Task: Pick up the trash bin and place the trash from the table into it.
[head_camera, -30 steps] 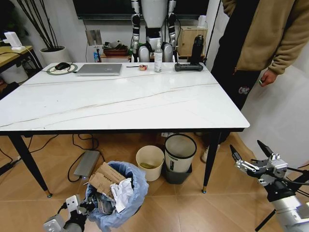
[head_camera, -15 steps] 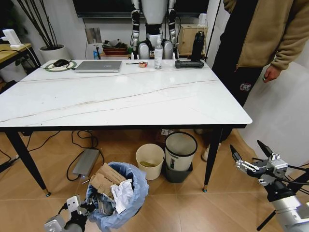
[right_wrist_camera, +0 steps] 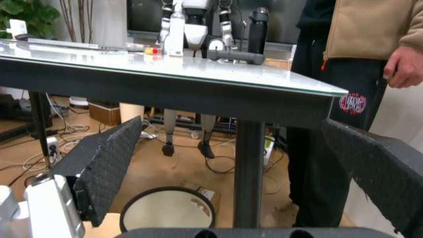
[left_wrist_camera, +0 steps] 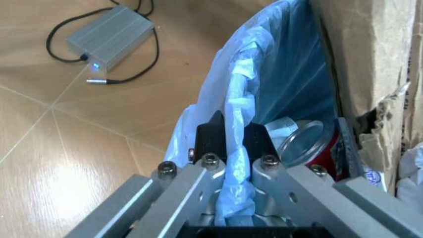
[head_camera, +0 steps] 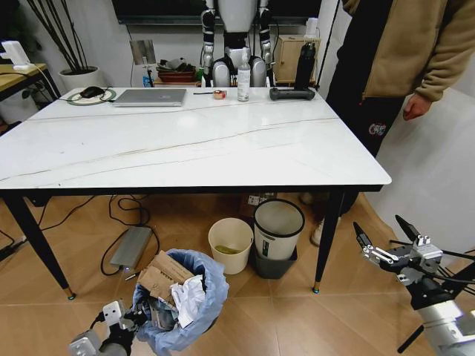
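The left pincer (left_wrist_camera: 235, 136) was clenched on the crinkled blue bag rim of the trash bin (head_camera: 180, 297), which sat on the wooden floor (head_camera: 297, 319) at the near left, below the counter's near edge. Inside the bin lay the trash: torn brown cardboard (head_camera: 159, 274), pale crumpled tissue (head_camera: 187, 297) and a crushed red can (left_wrist_camera: 317, 148). The right pincer (head_camera: 384, 239) hung released at the near right, low beside the counter's right leg, fingers spread wide. The counter (head_camera: 185, 148), white with thin veins, carried a grey laptop (head_camera: 151, 97), a spray bottle (head_camera: 243, 74) and a dark flask (head_camera: 304, 67) along its far edge. Under it stood a cream bucket (head_camera: 230, 245) and, just to its right, a white bin with a black rim (head_camera: 278, 230). A grey power box (head_camera: 130, 248) lay on the floor left of the bucket.
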Tool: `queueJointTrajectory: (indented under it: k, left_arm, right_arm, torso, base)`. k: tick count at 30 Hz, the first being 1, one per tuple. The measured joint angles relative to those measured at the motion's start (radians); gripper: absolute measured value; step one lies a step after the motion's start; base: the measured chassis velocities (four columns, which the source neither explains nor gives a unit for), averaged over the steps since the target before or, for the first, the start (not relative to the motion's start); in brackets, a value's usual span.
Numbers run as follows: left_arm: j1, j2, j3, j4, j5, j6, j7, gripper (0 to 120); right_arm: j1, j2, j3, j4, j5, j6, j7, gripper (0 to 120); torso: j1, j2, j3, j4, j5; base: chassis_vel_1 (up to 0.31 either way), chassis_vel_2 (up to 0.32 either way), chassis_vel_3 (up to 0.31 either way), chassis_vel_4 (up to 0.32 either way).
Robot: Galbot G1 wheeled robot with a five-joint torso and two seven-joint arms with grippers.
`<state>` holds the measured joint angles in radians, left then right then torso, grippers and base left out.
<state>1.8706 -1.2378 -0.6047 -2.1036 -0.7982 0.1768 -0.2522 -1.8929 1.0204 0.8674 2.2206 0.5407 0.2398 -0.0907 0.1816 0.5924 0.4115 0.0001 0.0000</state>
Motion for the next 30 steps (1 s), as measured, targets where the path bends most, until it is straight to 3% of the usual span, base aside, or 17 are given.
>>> queueJointTrajectory:
  k: [19,30]
  left_arm:
    - [-0.007,-0.003,0.006,0.013,0.000,0.001,0.000,0]
    - [-0.007,-0.008,0.007,0.024,0.005,0.001,0.001,0]
  right_arm:
    - [0.000,0.000,0.000,0.000,0.000,0.000,0.000,100]
    - [0.000,0.000,0.000,0.000,0.000,0.000,0.000,100]
  torso:
    - [-0.022,-0.058,-0.036,0.0000,0.0000]
    - [-0.042,-0.117,-0.075,0.0000,0.0000]
  base:
    - [0.000,0.000,0.000,0.000]
    - [0.000,0.000,0.000,0.000]
